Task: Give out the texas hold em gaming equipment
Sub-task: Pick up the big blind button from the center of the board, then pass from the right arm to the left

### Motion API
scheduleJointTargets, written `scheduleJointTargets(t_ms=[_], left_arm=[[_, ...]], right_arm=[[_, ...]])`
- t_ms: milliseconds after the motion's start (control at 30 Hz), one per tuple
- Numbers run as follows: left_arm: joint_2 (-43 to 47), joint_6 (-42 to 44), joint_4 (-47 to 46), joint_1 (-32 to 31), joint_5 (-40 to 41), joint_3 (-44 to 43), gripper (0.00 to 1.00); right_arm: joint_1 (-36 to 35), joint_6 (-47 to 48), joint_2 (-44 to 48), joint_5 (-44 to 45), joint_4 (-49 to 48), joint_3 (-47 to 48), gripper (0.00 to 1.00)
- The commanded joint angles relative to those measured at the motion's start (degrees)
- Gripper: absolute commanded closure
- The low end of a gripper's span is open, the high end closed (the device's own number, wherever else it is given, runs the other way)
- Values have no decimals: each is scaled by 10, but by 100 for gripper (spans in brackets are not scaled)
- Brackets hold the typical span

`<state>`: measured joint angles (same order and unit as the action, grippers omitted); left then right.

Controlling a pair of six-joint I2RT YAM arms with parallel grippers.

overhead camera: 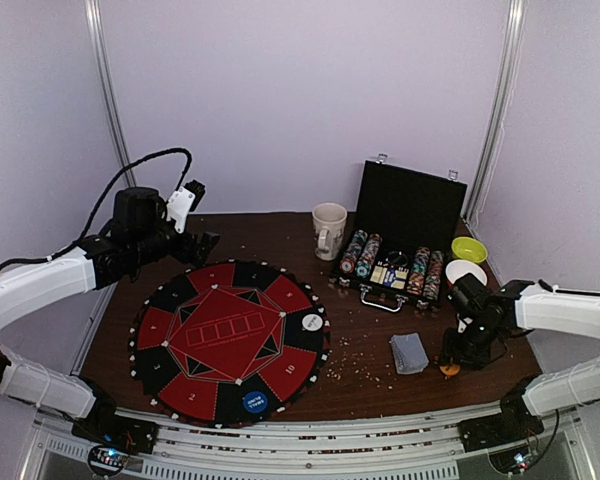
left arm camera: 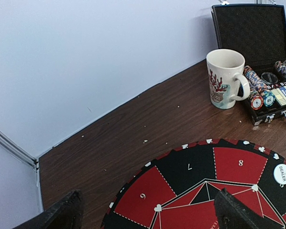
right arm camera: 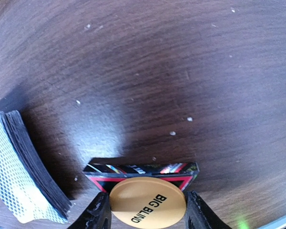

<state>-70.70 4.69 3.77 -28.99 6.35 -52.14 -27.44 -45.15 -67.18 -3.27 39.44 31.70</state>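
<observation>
One orange disc (right arm camera: 148, 202) sits pinched in my right end effector (right arm camera: 147, 210), low at the bench (right arm camera: 181, 71) near the stack of cards (right arm camera: 19, 162). My left end effector (left arm camera: 150, 214) hangs spread wide above the mat (left arm camera: 238, 164).

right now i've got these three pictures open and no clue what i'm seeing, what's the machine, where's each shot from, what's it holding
These are two robot arms bolted at the near edge of a table. The wide picture is from a fixed camera above and behind them. The other two are from a camera on each wrist, so you see that arm's own fingers. On the table: a round red-and-black mat with a white button and a blue button on it, a mug, an open case of chips, a green bowl, and a deck of cards. The left fingers are wide open, holding nothing, near the mat's far edge. The right fingers pinch an orange disc marked BIG BLIND, low at the table beside the deck.
</observation>
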Motion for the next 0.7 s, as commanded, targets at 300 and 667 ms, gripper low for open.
scheduleJointTargets(t_ms=[300,667], left_arm=[[1,7,-13,-1,-10,-11,2],[-2,-20,-12,-1,-67,-29,2]], right_arm=[[2,23,11,25,51,47,57],[-19,101,12,19,-6,188,61]])
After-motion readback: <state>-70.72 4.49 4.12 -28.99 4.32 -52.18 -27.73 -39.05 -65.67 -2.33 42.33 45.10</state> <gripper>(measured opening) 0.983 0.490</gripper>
